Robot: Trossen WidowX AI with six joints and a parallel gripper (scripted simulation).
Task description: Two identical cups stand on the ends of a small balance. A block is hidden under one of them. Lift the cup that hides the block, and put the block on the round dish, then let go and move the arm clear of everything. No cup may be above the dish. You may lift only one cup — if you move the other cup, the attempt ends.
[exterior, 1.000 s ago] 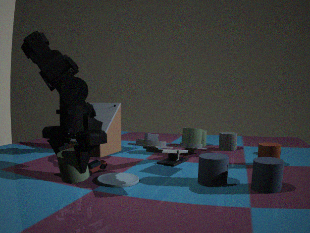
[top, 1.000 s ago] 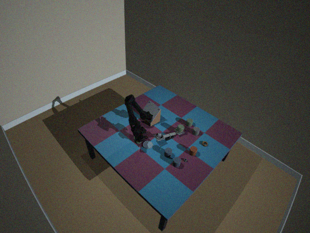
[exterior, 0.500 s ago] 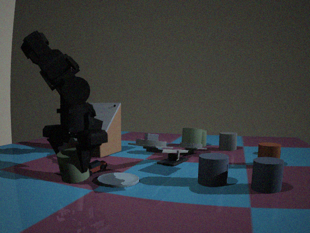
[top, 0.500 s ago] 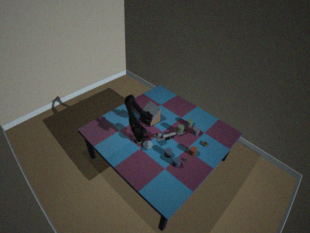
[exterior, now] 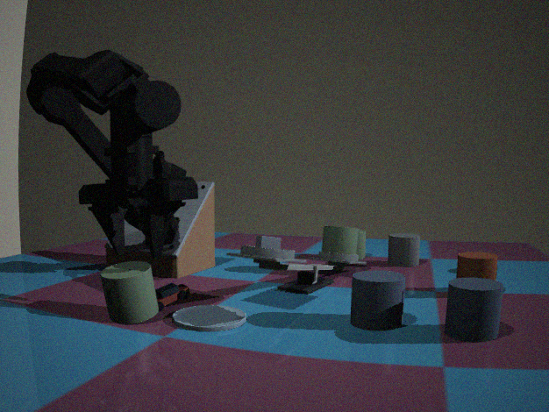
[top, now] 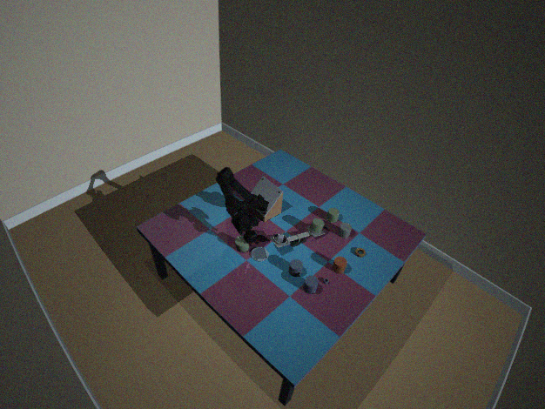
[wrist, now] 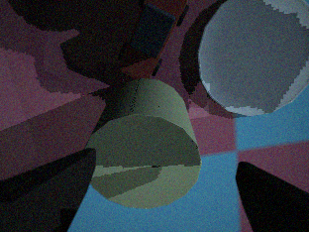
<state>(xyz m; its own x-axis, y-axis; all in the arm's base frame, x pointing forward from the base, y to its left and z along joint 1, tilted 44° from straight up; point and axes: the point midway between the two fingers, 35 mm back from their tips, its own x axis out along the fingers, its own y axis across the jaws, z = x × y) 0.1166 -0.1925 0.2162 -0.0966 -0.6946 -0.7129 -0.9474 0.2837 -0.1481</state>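
Observation:
The lifted green cup (top: 241, 244) (exterior: 131, 294) (wrist: 146, 164) stands slightly tilted on the table, close to the dish and a toy car. My gripper (top: 254, 239) (exterior: 136, 255) (wrist: 165, 163) is open and empty just above this cup. The round grey dish (top: 259, 253) (exterior: 208, 317) (wrist: 248, 59) is bare. A small pale block (exterior: 267, 242) sits uncovered on one pan of the balance (top: 299, 238) (exterior: 305, 266). The other green cup (top: 317, 225) (exterior: 338, 241) stands upright on the opposite pan.
The toy car (exterior: 174, 294) (wrist: 151, 31) lies between cup and dish. A sloped box (top: 273, 205) (exterior: 197, 241) stands behind the gripper. Two blue-grey cylinders (top: 296, 267) (exterior: 474, 310), an orange one (top: 339, 264) (exterior: 476, 265), a grey one (top: 345, 230) (exterior: 403, 250) and a ring (top: 356, 252) stand farther right.

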